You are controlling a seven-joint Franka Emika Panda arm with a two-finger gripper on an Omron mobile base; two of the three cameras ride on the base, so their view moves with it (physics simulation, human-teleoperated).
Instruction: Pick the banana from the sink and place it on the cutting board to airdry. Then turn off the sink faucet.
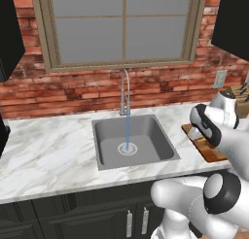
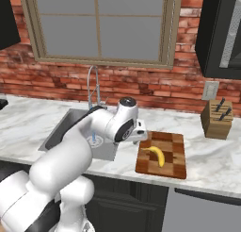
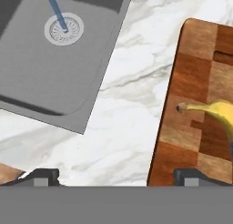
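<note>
The yellow banana (image 2: 157, 156) lies on the reddish checkered cutting board (image 2: 170, 167), to the right of the sink (image 2: 66, 127). In the hand view the banana (image 3: 219, 112) rests on the board (image 3: 191, 73) at the right, its stem tip pointing left. My gripper (image 3: 116, 176) hangs open over the marble between sink and board, nothing between its fingers. It stands just left of the board's edge in the right base view, gripper (image 2: 141, 133). The faucet (image 1: 125, 92) still runs: a blue stream of water (image 1: 128, 131) falls to the drain (image 3: 64, 29).
A tan knife block (image 2: 216, 118) stands at the back right of the counter. An outlet (image 2: 210, 90) sits on the brick wall behind it. White marble counter (image 1: 44, 150) stretches left of the sink (image 1: 146, 136). The board (image 1: 211, 153) is partly hidden by my arm.
</note>
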